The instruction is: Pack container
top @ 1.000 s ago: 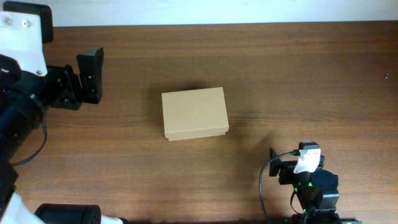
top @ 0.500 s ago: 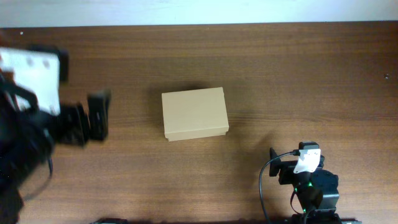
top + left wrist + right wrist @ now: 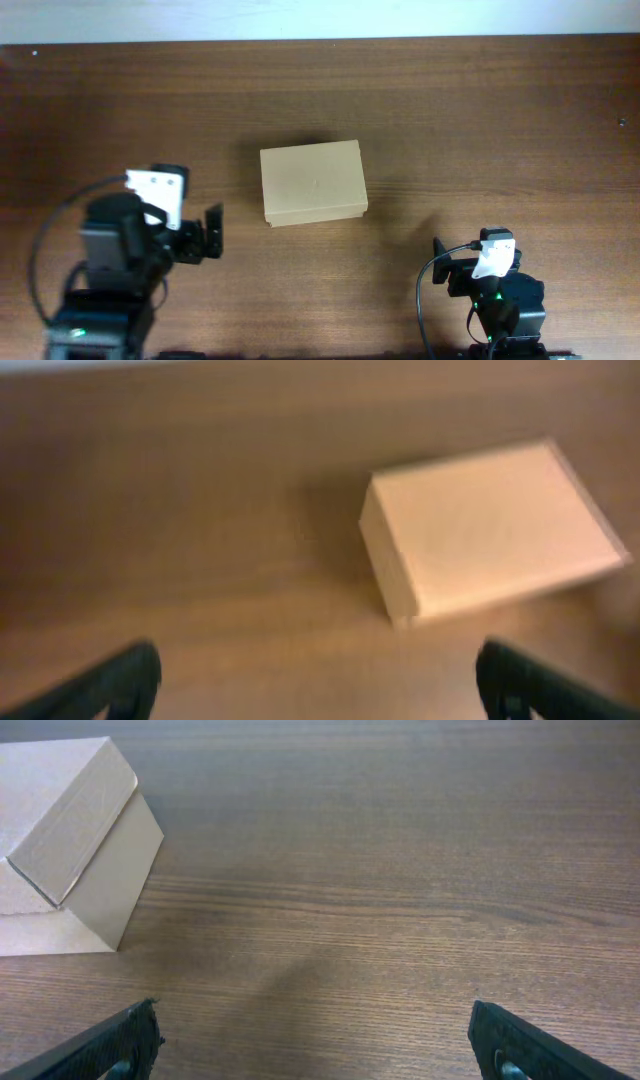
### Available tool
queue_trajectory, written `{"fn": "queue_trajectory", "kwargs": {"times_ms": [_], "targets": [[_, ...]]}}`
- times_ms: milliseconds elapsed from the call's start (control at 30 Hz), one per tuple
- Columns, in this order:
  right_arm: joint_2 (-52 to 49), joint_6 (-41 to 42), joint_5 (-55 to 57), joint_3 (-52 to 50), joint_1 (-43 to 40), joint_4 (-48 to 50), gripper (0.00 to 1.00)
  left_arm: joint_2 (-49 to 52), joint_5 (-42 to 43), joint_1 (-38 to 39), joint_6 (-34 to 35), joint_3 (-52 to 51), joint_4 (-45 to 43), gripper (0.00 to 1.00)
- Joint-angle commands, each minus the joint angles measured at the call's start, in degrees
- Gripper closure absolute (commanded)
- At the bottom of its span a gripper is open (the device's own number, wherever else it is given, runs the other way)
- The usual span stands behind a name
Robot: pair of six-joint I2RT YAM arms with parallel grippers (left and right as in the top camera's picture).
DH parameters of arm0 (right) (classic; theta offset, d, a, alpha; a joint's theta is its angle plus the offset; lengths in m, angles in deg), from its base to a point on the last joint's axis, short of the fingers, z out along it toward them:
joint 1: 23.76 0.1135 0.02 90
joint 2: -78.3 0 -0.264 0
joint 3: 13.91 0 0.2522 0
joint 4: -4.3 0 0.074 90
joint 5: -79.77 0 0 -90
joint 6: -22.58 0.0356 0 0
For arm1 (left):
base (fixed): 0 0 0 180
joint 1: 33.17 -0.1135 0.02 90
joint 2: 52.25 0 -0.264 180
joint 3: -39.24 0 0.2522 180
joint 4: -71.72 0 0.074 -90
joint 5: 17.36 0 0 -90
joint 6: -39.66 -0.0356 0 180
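Swinging down from the far left edge, the left arm (image 3: 115, 250) now sits at the near left of the worktop (image 3: 480, 120), much closer to the container (image 3: 313, 182) than a second ago. Its left claw (image 3: 205, 238) points toward the box from the near-left side, fingers spread wide and holding nothing. They stand well apart from the cardboard. The container has not shifted: it lies flat near the middle of the worktop, tan and plain. Its flap lid seems to be down, though the left wrist view is blurred and shows little more than the box's outline. The right arm (image 3: 505, 300) has kept its place at the near right edge. The right claw (image 3: 312, 1025) is also wide and empty, with the box off to its left and bare wood between its fingertips.
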Motion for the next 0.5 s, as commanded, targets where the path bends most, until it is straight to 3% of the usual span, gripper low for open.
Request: {"fn": "queue_trajectory", "kwargs": {"times_ms": [0, 267, 467], "targets": [[0.5, 0.7, -0.3, -0.3, -0.5, -0.2, 0.01, -5.8, 0.0, -0.2, 0.4, -11.4, -7.8, 0.00], [0.5, 0.7, -0.3, -0.3, -0.5, -0.2, 0.01, -20.3, -0.2, -0.2, 0.4, -33.3, -25.9, 0.00], [0.5, 0.7, -0.3, -0.3, -0.5, -0.2, 0.01, -31.8, -0.2, -2.4, 0.4, -41.4, -28.1, 0.00]]}}
